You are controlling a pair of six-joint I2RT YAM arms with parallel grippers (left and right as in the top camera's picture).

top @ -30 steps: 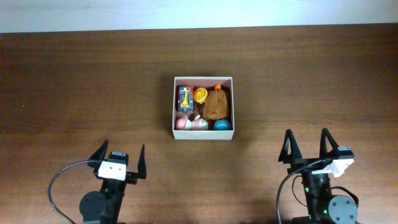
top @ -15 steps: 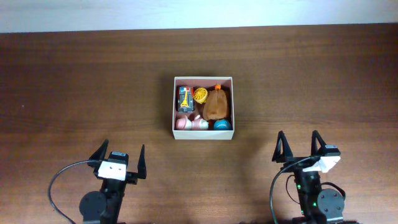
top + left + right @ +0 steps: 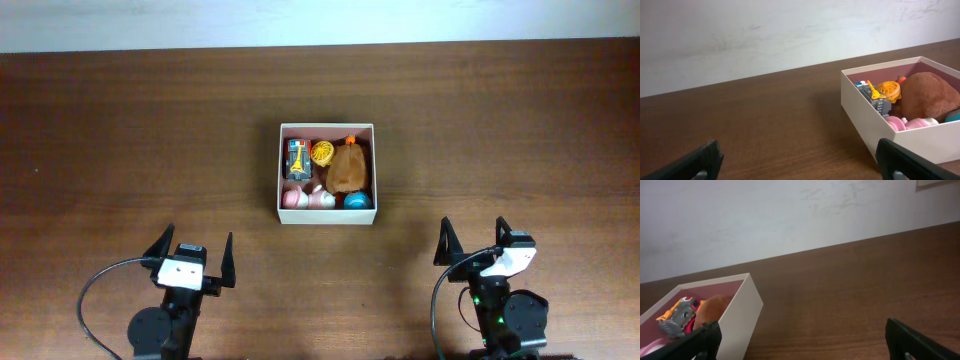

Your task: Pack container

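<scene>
The container [image 3: 326, 213] is a square cream-white box with a reddish-brown inside, at the table's middle. It holds several small toys: a brown plush [image 3: 348, 170], a grey toy vehicle [image 3: 297, 159], a yellow ring toy [image 3: 322, 152], pink pieces [image 3: 307, 198] and a blue ball [image 3: 356, 201]. It also shows in the left wrist view [image 3: 865, 125] and the right wrist view [image 3: 742, 315]. My left gripper [image 3: 194, 246] is open and empty near the front edge, left of the container. My right gripper [image 3: 470, 241] is open and empty at the front right.
The brown wooden table [image 3: 130, 140] stretches all around the container. A pale wall [image 3: 765, 35] runs behind the table's far edge.
My right arm has drawn back toward the front edge and shifted a little left. The left arm and the container have not moved.
</scene>
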